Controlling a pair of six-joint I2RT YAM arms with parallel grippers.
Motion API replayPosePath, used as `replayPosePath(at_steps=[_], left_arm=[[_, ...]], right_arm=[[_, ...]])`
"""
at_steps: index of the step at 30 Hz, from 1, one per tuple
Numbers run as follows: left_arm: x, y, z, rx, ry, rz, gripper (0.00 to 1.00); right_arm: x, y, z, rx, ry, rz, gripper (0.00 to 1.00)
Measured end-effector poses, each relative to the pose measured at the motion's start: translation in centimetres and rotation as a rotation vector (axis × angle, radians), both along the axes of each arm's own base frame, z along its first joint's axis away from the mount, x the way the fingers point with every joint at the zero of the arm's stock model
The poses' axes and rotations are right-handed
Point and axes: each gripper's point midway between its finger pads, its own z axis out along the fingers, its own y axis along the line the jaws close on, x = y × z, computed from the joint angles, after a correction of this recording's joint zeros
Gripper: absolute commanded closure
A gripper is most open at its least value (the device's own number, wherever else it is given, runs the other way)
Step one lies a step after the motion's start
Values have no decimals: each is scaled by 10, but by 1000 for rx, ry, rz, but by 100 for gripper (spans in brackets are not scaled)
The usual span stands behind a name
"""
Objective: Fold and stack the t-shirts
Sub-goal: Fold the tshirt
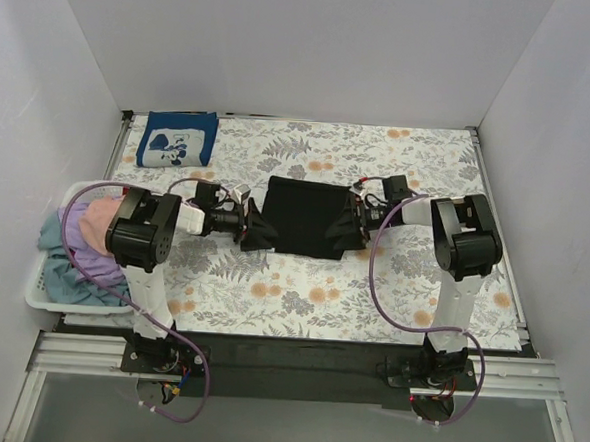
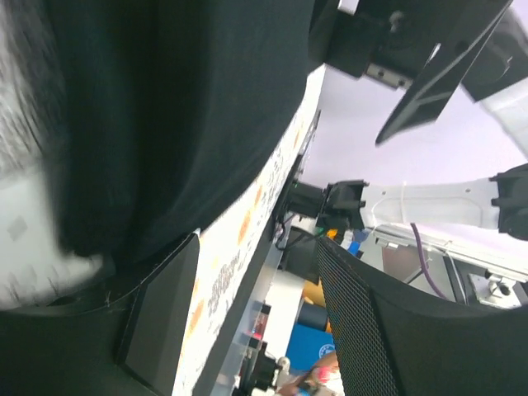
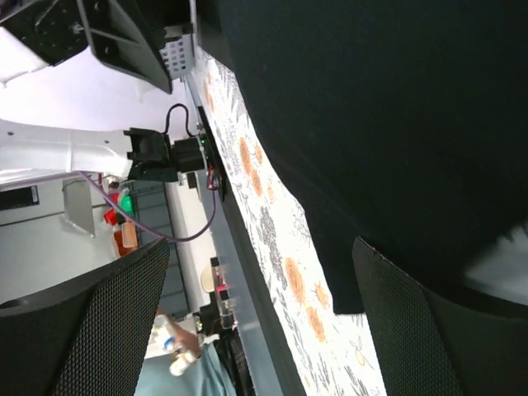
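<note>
On the worktop (image 1: 301,292), at its middle, we find the black t-shirt (image 1: 310,217) folded into a compact rectangle, its long axis running left to right. Left jaws stand at its left end, right jaws at its right end, equally near. Both are released: fingers (image 3: 99,322) apart, no cloth seen between them.

The black t-shirt (image 1: 305,217) fills the stretch ahead of the left tool (image 1: 247,224) and ahead of the right tool (image 1: 359,221). On the near side of both, the bench (image 1: 301,282) lies open. Behind the left tool stands the white basket (image 1: 42,301). Far off at the back edge of the bench lies the navy t-shirt (image 1: 178,140).
</note>
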Motion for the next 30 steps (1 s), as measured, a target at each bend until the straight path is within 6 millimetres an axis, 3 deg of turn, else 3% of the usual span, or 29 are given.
replayPosePath(at_steps=[3,6,10,13,16,18,21,23,30], left_arm=[[-7,2,15,-3,-16,-9,39],[-1,-1,55,-18,-144,-24,40],[42,-17,119,-50,-408,-35,43],[85,-33,138,-64,-521,-25,45],[128,-47,121,-61,-550,-5,46],[152,-51,88,-42,-513,20,46],[171,-49,30,1,-417,60,47],[176,-45,0,8,-340,82,47],[211,-21,8,23,-387,181,45]], right_arm=[[1,-9,6,-30,-15,-8,2],[17,-11,34,-66,-105,-22,2],[70,-2,96,-34,-366,-43,2],[105,5,116,-11,-490,-60,2],[135,11,93,-19,-492,-79,2],[151,13,58,-44,-451,-93,2],[163,10,3,-92,-356,-115,2],[170,6,3,-38,-334,-114,2],[199,-16,2,-69,-381,-192,2]])
